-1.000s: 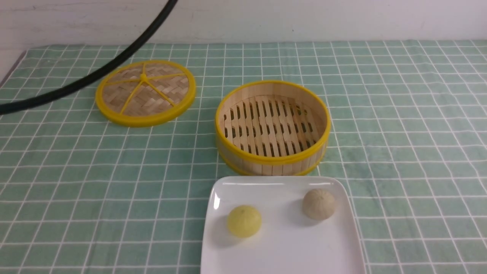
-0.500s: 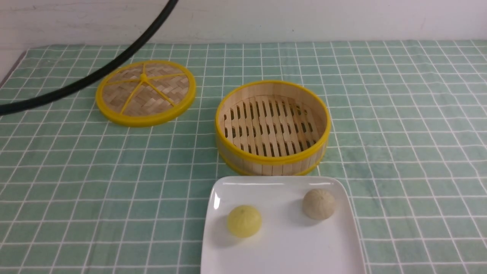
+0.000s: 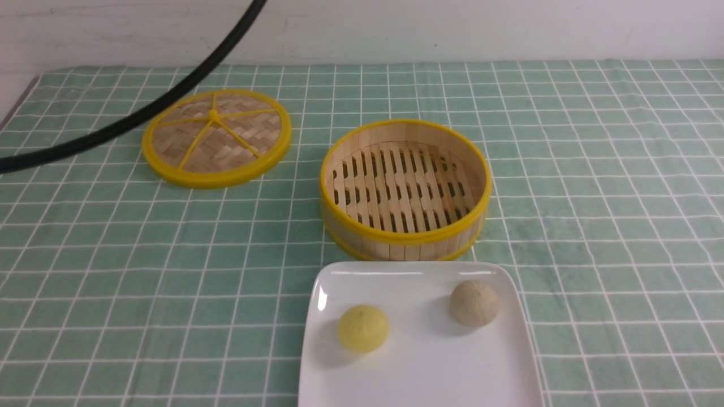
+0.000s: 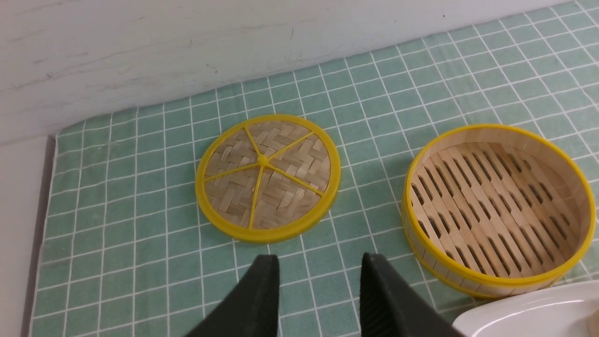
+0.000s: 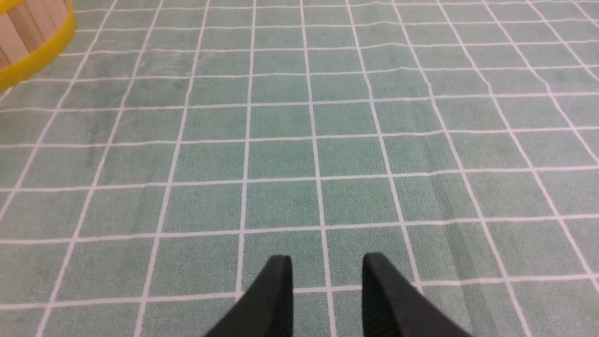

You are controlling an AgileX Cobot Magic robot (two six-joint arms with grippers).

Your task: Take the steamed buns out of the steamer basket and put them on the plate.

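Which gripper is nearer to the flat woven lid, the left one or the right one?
Left. The left gripper has the woven lid just ahead of it; the right gripper faces only cloth and the steamer basket edge.

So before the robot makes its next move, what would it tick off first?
1. Steamer basket emptied: ok, only bare slats show inside.
2. Yellow bun on the plate: ok, resting inside the rim.
3. Beige bun on the plate: ok, near the right rim but fully on it.
4. Left gripper free: ok, jaws apart with nothing between them.
5. Right gripper free: ok, jaws apart over bare cloth.
6. Lid out of the way: ok, lying flat apart from the basket.
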